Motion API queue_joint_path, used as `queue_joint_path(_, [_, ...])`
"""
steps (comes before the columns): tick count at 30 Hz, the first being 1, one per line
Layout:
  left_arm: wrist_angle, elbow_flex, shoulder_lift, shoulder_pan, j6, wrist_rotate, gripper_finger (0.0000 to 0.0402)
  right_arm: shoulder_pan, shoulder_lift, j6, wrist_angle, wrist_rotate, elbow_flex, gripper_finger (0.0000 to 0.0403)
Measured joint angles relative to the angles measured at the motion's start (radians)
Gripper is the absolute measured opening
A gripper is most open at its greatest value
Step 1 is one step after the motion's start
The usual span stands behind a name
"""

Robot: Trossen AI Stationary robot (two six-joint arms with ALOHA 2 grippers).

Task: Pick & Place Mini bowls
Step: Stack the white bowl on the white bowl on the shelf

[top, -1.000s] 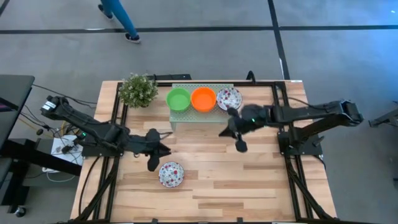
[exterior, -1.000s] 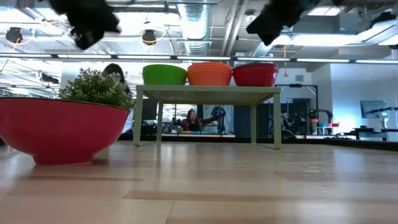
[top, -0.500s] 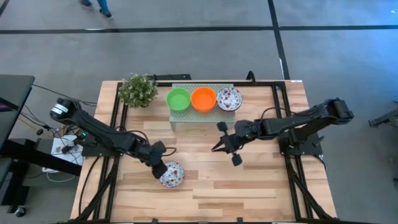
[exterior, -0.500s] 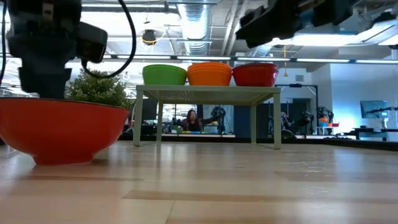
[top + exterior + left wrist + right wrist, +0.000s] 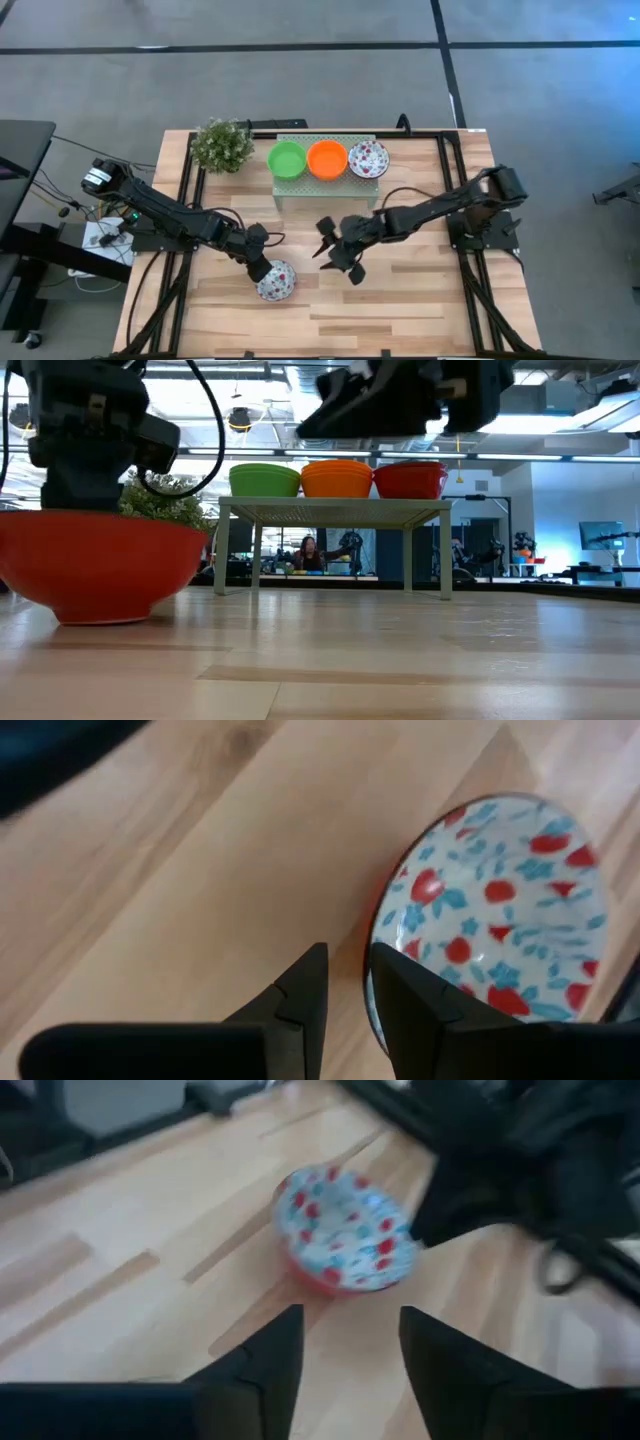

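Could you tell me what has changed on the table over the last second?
The left gripper came down onto the rim of the floral bowl. The right gripper swung from the stand toward that bowl, fingers now open. The three bowls on the stand stayed put.

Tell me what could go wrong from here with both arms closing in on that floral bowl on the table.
1. The left gripper has its fingers astride the floral bowl's rim; a thin rim grip could let the bowl tip or slip on lifting.
2. The right gripper, open, points at the same bowl from close by, so the two arms could collide.
3. The stand already carries three bowls side by side, so placing a fourth may knock one.
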Motion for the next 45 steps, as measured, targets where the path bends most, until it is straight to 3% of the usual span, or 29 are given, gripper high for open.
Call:
queue_joint_path(6, [0.007,-0.022,0.027,-0.016,0.003,0.000,0.0081,0.019,0.148,-0.098,-0.008,0.000,0.093,0.0189])
queue_joint_path(12, [0.034,-0.027,0.037,-0.022,0.005,-0.017,0.0080,0.034,0.278,-0.180,-0.013,-0.001,0.217,0.0189])
queue_joint_path(17, [0.063,-0.027,0.051,-0.022,0.022,-0.020,0.0039,0.028,0.378,-0.227,-0.058,0.000,0.326,0.0184])
queue_joint_path(20, [0.062,-0.027,0.052,-0.022,0.029,-0.027,0.0012,0.027,0.422,-0.249,-0.110,-0.001,0.382,0.0183])
queue_joint_path(26, [0.075,-0.027,0.053,-0.017,0.029,-0.047,0.0026,0.029,0.486,-0.319,-0.156,-0.007,0.453,0.0183])
queue_joint_path(31, [0.098,-0.028,0.053,-0.014,0.019,-0.052,0.0012,0.028,0.502,-0.399,-0.158,-0.002,0.478,0.0181])
queue_joint_path(36, [0.161,-0.028,0.053,-0.013,-0.027,-0.058,0.0027,0.024,0.501,-0.425,-0.174,-0.001,0.479,0.0151])
queue_joint_path(45, [0.199,-0.028,0.053,0.011,-0.079,-0.078,0.0041,0.026,0.502,-0.426,-0.208,-0.004,0.478,0.0041])
